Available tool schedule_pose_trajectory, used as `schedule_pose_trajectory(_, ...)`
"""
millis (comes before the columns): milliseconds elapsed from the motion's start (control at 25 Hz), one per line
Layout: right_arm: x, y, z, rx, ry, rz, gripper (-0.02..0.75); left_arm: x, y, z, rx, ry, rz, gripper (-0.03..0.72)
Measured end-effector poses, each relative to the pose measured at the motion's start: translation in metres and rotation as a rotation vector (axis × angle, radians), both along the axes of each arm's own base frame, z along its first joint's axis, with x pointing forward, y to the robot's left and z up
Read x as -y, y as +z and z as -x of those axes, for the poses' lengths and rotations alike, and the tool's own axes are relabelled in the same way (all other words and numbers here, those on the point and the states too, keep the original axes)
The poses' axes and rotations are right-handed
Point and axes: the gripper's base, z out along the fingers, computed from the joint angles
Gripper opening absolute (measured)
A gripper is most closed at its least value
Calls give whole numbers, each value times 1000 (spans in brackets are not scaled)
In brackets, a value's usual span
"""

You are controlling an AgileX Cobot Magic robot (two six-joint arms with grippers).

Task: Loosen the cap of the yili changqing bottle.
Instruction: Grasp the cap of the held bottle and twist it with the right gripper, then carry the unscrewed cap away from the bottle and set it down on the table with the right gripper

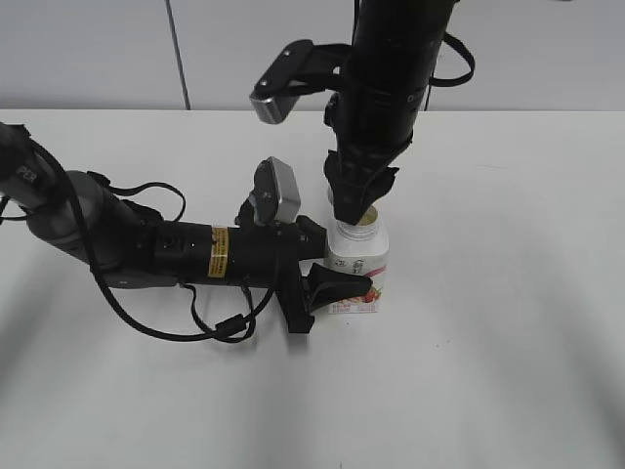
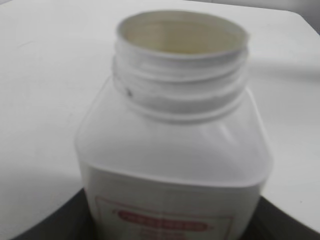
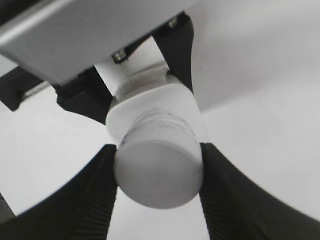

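The yili changqing bottle [image 1: 363, 252] stands upright on the table, white with a red and pink label. My left gripper [image 1: 332, 285] is shut on its body from the left, and its dark fingers flank the bottle [image 2: 175, 145] in the left wrist view. There the threaded neck [image 2: 180, 75] is bare and open, with no cap on it. My right gripper [image 1: 354, 217] comes straight down over the mouth. In the right wrist view its jaws [image 3: 159, 165] are shut on the white cap [image 3: 157, 181], right above the bottle's shoulder [image 3: 150, 102].
The white table [image 1: 508, 342] spreads around the bottle. My left arm [image 1: 146, 249] lies low across its left half, with a loose black cable [image 1: 220, 327] looping in front of it. A grey panelled wall [image 1: 98, 49] runs behind the table's far edge.
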Motion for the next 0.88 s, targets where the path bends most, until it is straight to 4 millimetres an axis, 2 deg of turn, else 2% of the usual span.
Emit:
schedule_pose_trajectory(240,-5,23,-2,39,-35,-70,391,0,0,0,0,0,-1,385)
schedule_pose_trajectory(480,2,33,-5,24,-280,-92,389,0,0,0,-1,1,-1,385)
schedule_pose_trajectory(680,20,33,-16,8,-622,-90,389,0,0,0,-1,1,-1,385)
schedule_pose_trajectory(880,46,42,-26,16,-768,-106,389,0,0,0,-1,1,-1,385)
